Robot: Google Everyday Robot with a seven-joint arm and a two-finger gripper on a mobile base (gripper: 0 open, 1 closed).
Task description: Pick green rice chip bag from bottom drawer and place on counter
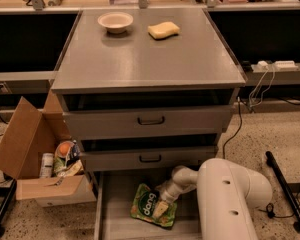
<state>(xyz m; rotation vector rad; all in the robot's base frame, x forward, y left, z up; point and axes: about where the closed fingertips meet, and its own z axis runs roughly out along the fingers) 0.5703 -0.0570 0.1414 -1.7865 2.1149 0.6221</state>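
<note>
While the bag [145, 204] lies flat in the open bottom drawer [117, 200], your gripper [161, 206] sits low on its right part, touching it. You cannot tell whether it has hold of the bag. On the counter [150, 59] sit a bowl [115, 21] and a sponge [163, 30].

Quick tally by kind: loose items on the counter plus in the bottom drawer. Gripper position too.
bowl: 1
sponge: 1
chip bag: 1
Total: 3
The bowl and sponge sit on the counter. The bag lies in the bottom drawer, with the gripper at its right edge.
</note>
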